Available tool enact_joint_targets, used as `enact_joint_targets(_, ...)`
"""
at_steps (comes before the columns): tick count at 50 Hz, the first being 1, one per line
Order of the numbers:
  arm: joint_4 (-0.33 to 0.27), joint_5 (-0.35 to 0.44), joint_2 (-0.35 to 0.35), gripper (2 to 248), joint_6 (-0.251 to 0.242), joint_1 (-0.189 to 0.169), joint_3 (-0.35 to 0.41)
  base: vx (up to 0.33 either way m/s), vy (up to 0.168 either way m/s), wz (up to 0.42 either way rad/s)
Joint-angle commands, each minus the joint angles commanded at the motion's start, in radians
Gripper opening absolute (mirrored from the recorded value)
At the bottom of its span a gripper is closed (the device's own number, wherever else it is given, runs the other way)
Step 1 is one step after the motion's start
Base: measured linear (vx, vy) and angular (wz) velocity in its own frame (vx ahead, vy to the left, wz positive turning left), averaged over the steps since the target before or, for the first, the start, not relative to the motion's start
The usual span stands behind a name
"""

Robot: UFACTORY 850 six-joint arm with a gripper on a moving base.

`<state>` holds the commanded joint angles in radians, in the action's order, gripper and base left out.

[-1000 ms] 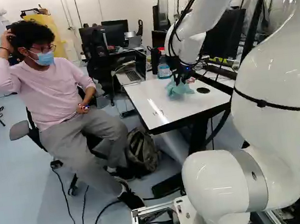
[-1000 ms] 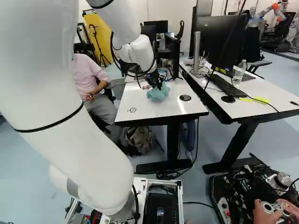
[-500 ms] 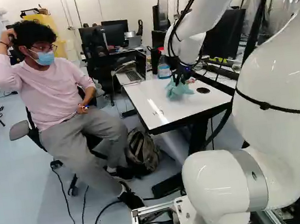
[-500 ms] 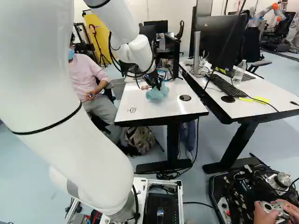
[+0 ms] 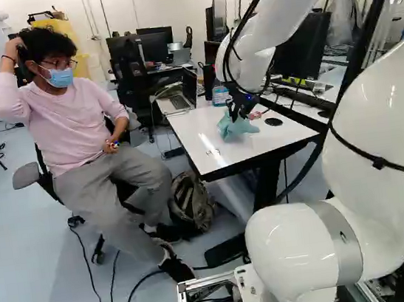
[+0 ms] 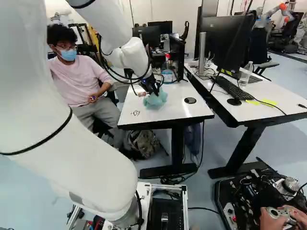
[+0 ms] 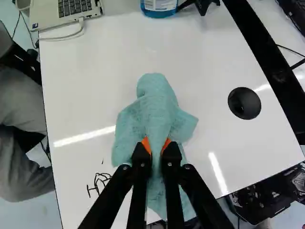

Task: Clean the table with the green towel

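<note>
While the left base view is read from left to right, the laptop (image 5: 179, 102) is noted first, at the far edge of the tabletop (image 7: 86, 86); it should be given a wide berth. Next, black marks (image 7: 100, 180) are seen just beside the towel, on its left and nearer the base; these are judged the main target. The bottle (image 5: 220, 95) is seen beyond the towel and could be tipped by a long outward stroke. The green towel (image 7: 155, 112) is bunched up in the middle and seems to rest on the tabletop. It is held by the pincer (image 7: 156, 145), pinched between both orange pads. Light, even pressure is advised, with the loose folds trailed flat and the marks crossed in short, overlapping strokes. Farther right, snagging should be avoided at the round hole (image 7: 244, 103).
</note>
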<state>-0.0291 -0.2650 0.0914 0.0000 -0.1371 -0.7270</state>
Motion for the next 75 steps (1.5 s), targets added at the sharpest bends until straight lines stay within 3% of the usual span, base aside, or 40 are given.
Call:
enact_joint_targets(31, -0.008, -0.099, 0.021, 39, 0.0, 0.013, 0.02, 0.0, 0.0, 0.0)
enact_joint_targets(75, -0.008, -0.116, -0.055, 39, 0.0, 0.032, -0.054, 0.0, 0.0, 0.0)
